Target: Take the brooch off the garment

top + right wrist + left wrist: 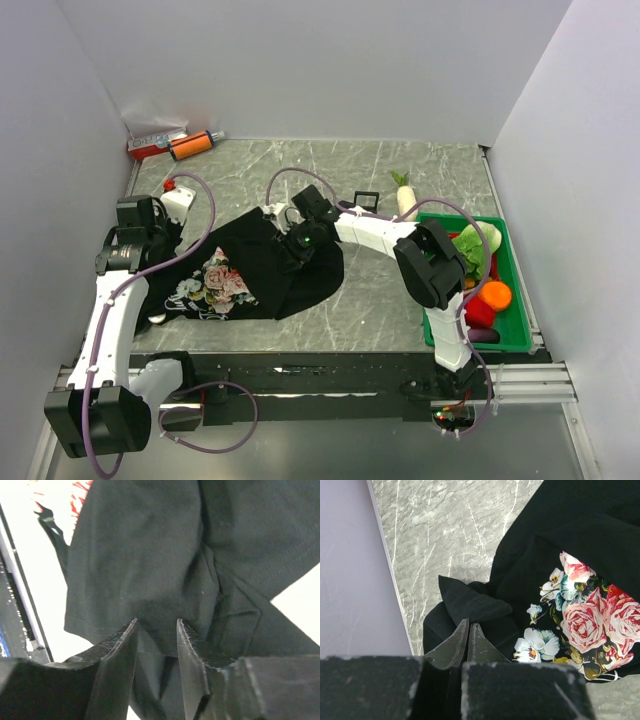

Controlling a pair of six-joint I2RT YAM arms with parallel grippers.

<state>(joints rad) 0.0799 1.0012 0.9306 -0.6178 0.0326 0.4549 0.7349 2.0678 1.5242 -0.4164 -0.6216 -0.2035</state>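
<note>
The garment, a black T-shirt with a rose print, lies crumpled on the grey marbled table. Seen from the left wrist, my left gripper is shut at the shirt's left end. Its tips pinch a raised fold of the garment, with the roses to the right. My right gripper hangs over the shirt's upper middle. Its jaws stand apart in the right wrist view, with plain black cloth beyond and between them. The brooch is hidden in every view.
A green tray of toy vegetables stands at the right edge, with a white radish behind it. A small black box sits beyond the right arm. Red and orange items lie in the back left corner. White walls enclose the table.
</note>
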